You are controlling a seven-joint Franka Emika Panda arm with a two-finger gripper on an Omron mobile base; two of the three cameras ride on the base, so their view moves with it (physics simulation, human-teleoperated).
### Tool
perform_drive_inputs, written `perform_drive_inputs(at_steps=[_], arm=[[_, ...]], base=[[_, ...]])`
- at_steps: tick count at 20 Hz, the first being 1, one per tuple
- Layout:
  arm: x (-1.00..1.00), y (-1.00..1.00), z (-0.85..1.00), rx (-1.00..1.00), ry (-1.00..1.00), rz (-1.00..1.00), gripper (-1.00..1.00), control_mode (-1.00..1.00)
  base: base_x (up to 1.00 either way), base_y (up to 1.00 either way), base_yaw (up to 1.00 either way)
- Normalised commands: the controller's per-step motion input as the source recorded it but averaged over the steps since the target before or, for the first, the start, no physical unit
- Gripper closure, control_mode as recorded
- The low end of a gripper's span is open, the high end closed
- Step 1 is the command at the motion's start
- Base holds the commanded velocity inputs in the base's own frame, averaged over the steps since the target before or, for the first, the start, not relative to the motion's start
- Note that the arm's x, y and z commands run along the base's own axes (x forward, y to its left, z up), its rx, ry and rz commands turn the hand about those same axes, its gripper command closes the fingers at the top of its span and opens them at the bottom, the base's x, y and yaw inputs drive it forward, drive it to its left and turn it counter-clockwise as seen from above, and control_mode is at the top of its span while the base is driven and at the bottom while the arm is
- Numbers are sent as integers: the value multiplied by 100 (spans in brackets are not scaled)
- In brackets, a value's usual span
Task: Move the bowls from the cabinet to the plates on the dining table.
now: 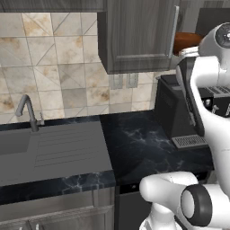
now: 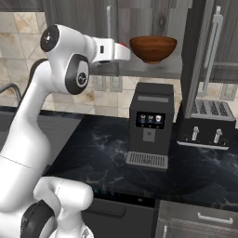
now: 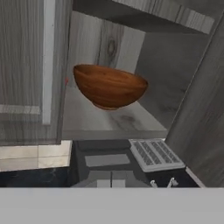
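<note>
I'm looking at the worktop (image 2: 107, 153) first, black with white veins, running along the tiled wall. Set into its left end I see the grey sink (image 1: 49, 150) with a bent tap (image 1: 28, 112) behind it. Above, the cabinet (image 1: 139, 38) hangs on the wall, dark wood grain, one door shut with a long silver handle (image 1: 175, 27) at its edge, the section beside it standing open. From the right base view another cabinet door (image 2: 197, 60) juts forward on edge, to the right of the open shelf (image 2: 153, 69).

My arm reaches up and across to that shelf opening. Below the shelf a black coffee machine (image 2: 149, 125) stands on the worktop, its drip grille at the front, and a toaster (image 2: 207, 123) sits just beside it on the right.

The brown bowl (image 3: 109, 86) is upright on the shelf, near the front edge, right above the coffee machine. In the left base view I catch only its rim (image 1: 186, 41) past the closed door. A sliver of red (image 2: 122, 45) shows just left of the bowl, behind my wrist; I can't tell what it is.

The tool shows at the bottom edge of the hand view, level with the bowl and short of it; it is closed right down with nothing in it.
</note>
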Motion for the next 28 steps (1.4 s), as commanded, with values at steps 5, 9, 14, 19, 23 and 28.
perform_drive_inputs(at_steps=[5,9,14,19,23,28], arm=[[2,7,0,15,-7,15,100,-100],[23,18,2,10,-1,14,-100,-100],[39,19,5,4,0,14,-100,-100],[37,15,11,1,0,13,-100,-100],[31,0,2,0,-1,10,-100,-100],[37,0,0,0,-1,7,-100,-100]], base=[[0,0,0],[0,0,0],[0,0,0],[0,0,0],[0,0,0],[0,0,0]])
